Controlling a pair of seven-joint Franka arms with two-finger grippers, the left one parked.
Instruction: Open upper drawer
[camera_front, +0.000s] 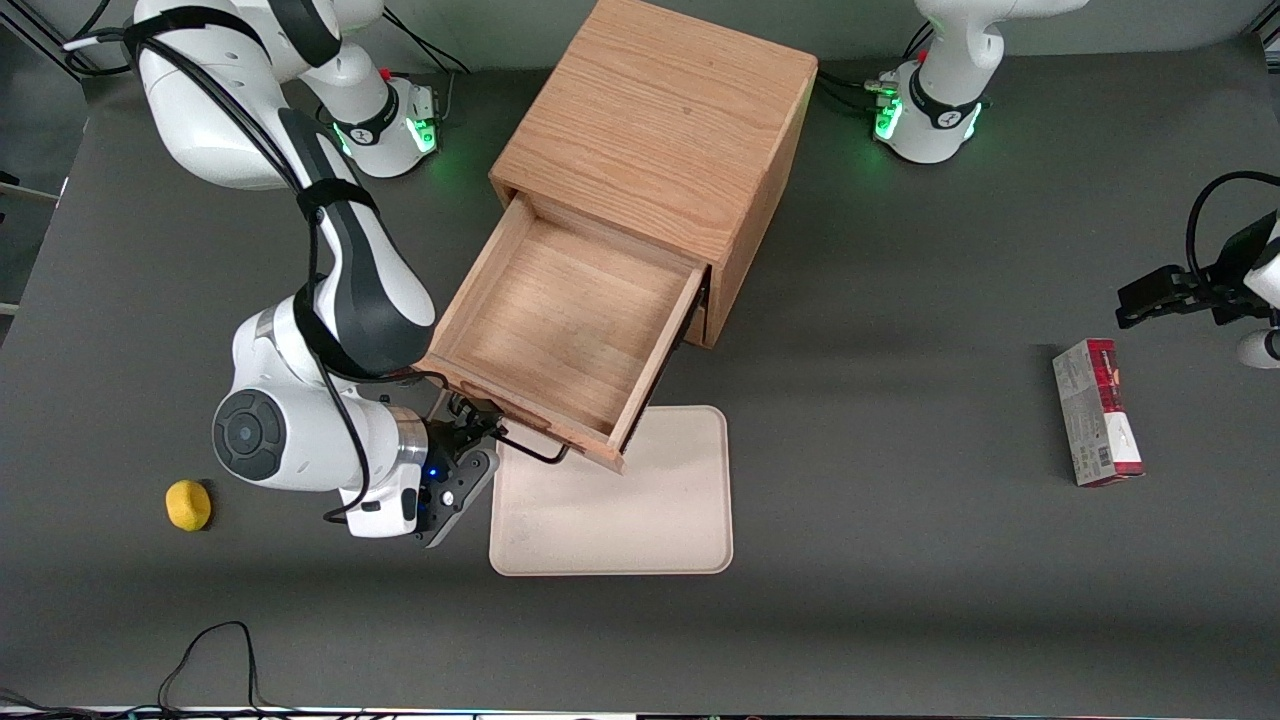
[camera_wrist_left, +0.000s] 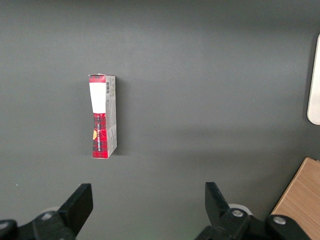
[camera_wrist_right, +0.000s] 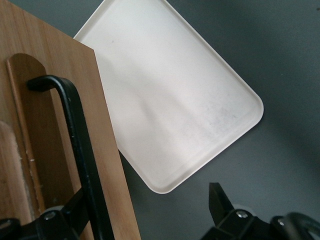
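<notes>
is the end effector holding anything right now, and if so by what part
Nothing is clamped. The end effector sits at the long black wire handle of the pulled-out light oak upper drawer, fingers spread wide, one finger beside the handle.

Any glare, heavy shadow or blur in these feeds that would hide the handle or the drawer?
Front view: even light, soft shadows only; the upper drawer and the gripper at its handle read clearly. Right wrist view: handle close and slightly soft, the tray bright but not blown out. Left wrist view: dim, no glare.
</notes>
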